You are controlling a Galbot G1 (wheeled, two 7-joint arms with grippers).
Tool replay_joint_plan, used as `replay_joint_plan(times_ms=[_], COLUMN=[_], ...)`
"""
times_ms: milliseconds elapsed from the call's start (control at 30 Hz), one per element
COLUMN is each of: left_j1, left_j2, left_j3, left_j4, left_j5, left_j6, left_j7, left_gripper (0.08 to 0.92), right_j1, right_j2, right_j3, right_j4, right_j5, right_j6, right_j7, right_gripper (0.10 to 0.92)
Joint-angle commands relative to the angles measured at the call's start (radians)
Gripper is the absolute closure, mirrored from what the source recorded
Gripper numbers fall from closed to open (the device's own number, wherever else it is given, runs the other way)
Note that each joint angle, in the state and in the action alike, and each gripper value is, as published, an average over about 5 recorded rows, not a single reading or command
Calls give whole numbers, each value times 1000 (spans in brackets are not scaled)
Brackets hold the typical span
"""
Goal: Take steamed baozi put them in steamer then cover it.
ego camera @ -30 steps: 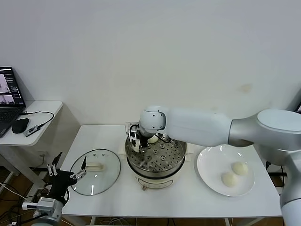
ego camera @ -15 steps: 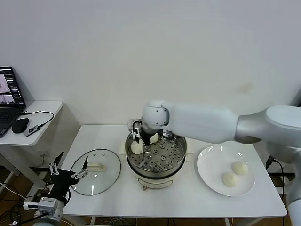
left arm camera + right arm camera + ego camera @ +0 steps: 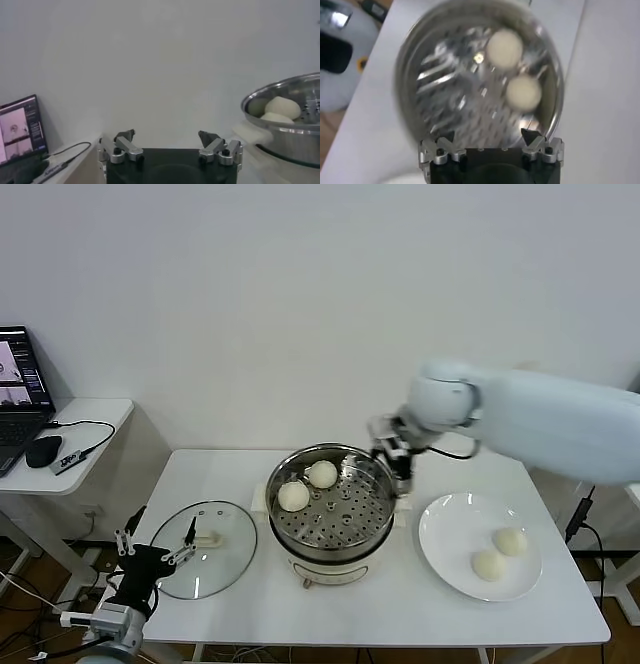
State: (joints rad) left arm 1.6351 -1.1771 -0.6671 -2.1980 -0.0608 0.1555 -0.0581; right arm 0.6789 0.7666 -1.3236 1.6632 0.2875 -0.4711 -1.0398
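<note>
Two buns [image 3: 308, 485] lie side by side on the tray at the back left of the steamer [image 3: 332, 506]. The right hand [image 3: 393, 459] hangs empty, spread wide, above its right rim. Two more buns [image 3: 498, 553] sit on the plate [image 3: 440, 539] near the white desk's [image 3: 380, 604] right edge. The glass lid [image 3: 203, 562] lies at the left, by the wide-spread left hand [image 3: 155, 556]. A plain white wall [image 3: 300, 304] stands behind.

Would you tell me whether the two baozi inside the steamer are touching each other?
Apart. The head view shows perforated tray between the near baozi and the far baozi in the steamer.
</note>
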Motion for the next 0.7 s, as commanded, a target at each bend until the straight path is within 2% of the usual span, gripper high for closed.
replay_joint_plan(times_ms=[33, 267, 400, 700], left_j1=[0, -1, 3, 15], left_j2=[-1, -1, -4, -15], left_j3=[27, 37, 36, 32], left_j4=[4, 6, 9, 18], left_j5=[7, 14, 17, 28], left_j6=[-1, 0, -1, -3], left_j7=[0, -1, -1, -3], left_gripper=[177, 177, 177, 177], right_j1=[-7, -196, -421, -892], right_j2=[-426, -552, -587, -530], right_j3=[-41, 3, 184, 610], right_j4=[186, 182, 152, 29], right_j5=[-187, -344, -397, -470], right_j6=[119, 159, 175, 178], right_j7=[-76, -45, -22, 23], right_gripper=[203, 203, 203, 203])
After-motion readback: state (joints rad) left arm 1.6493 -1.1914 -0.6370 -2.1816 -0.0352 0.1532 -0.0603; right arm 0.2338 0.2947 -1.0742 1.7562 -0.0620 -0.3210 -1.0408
